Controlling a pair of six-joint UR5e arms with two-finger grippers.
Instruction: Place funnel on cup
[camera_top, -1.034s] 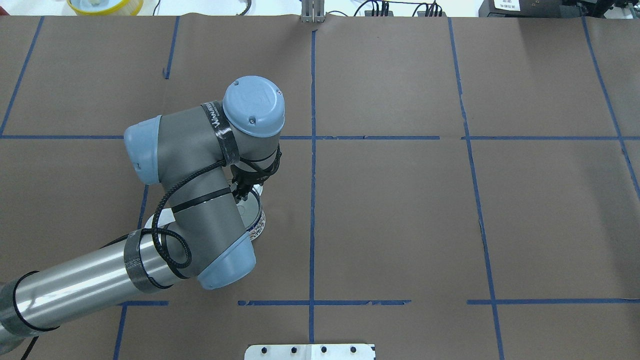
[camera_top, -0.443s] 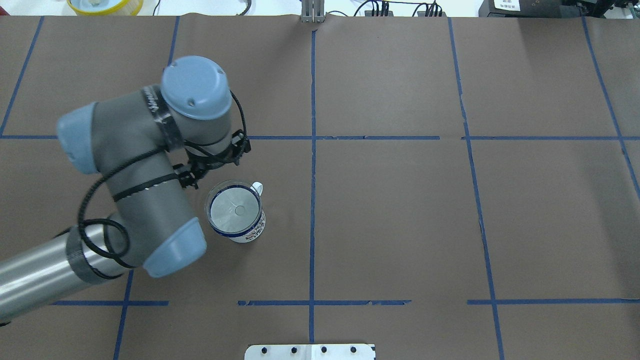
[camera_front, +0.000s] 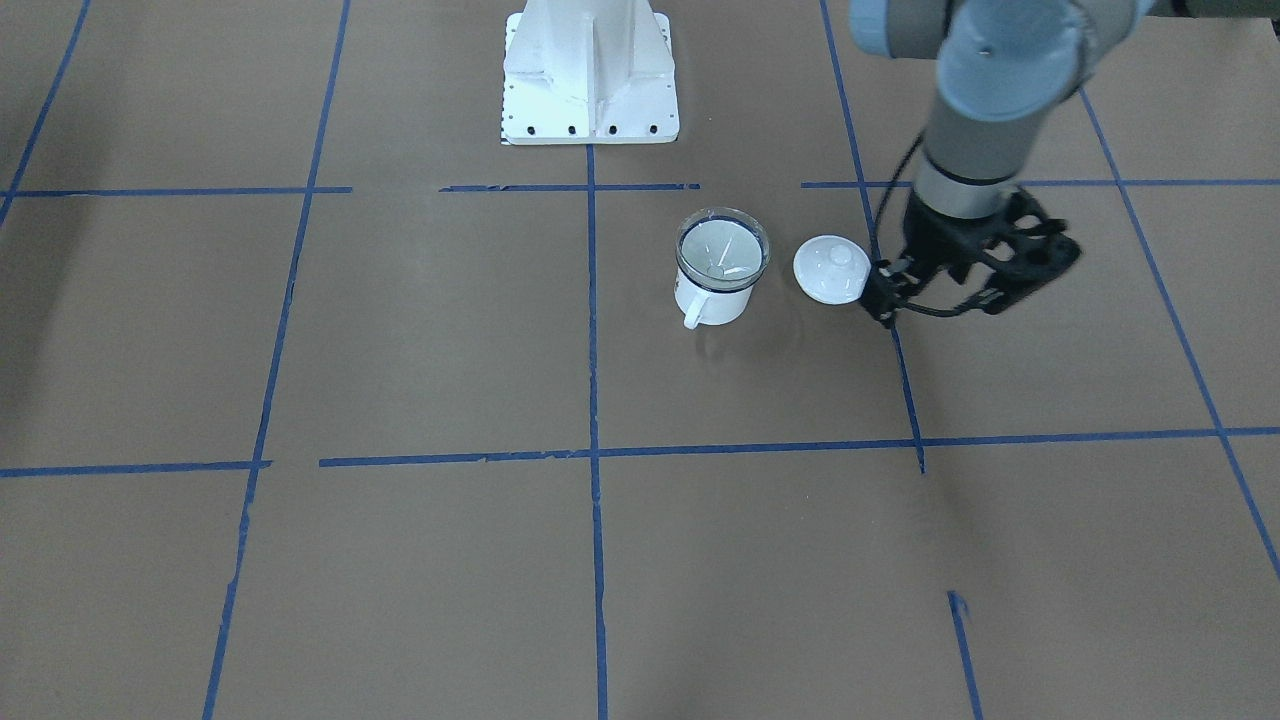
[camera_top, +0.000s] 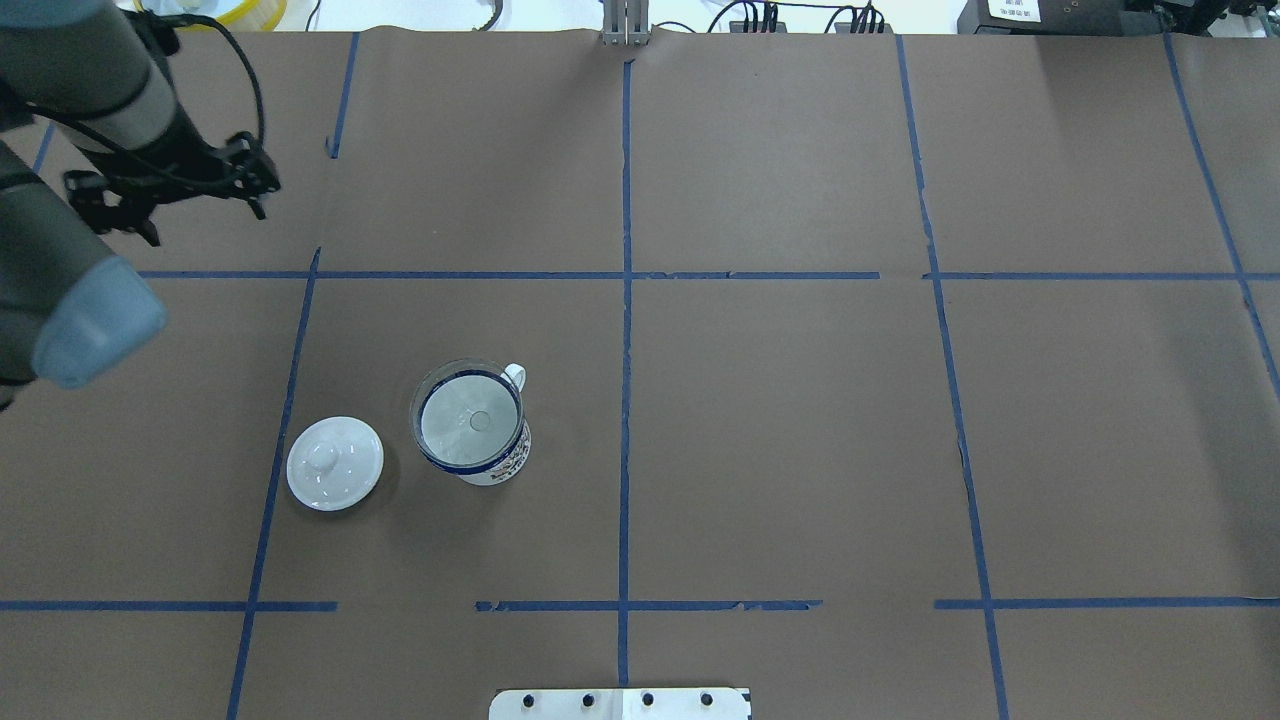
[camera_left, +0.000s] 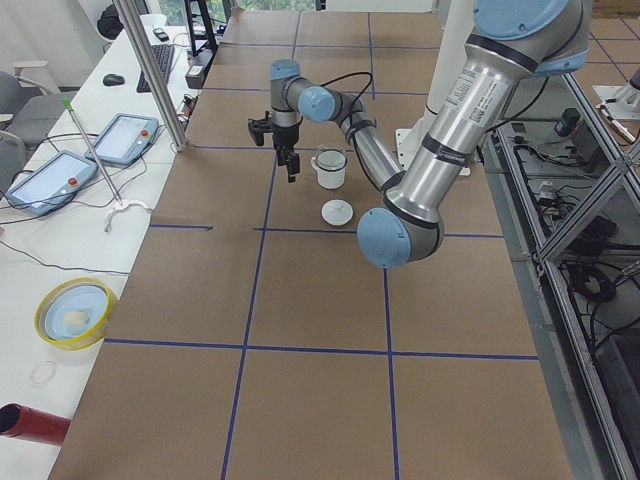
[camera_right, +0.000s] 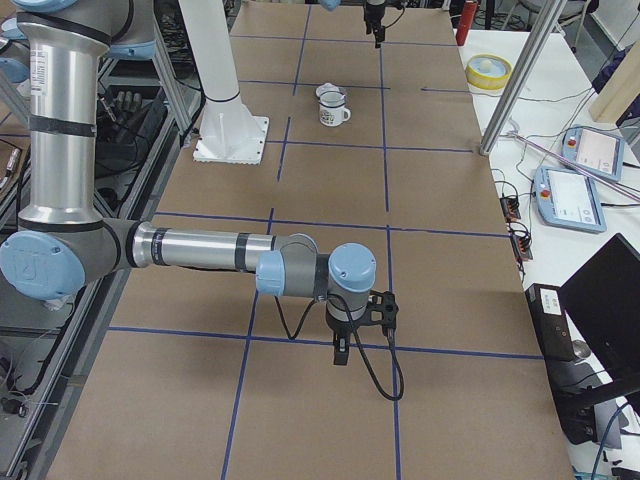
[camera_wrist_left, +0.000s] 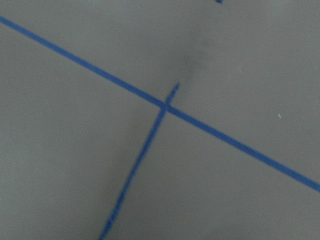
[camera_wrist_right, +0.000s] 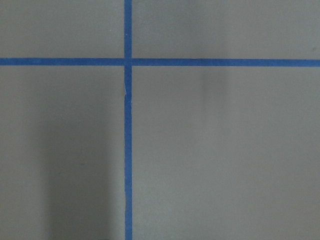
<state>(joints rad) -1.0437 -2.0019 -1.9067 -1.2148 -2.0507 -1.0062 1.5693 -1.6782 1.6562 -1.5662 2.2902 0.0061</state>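
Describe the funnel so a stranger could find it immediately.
On the brown-papered table, find the white enamel mug just left of the centre tape line in the overhead view. The funnel sits in the mug's mouth: clear, with a wide round rim, unlike the opaque white knobbed lid beside it.

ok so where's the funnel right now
In the overhead view the funnel sits in the mouth of the cup, left of the table's centre line, with the white lid lying apart on the view's left.
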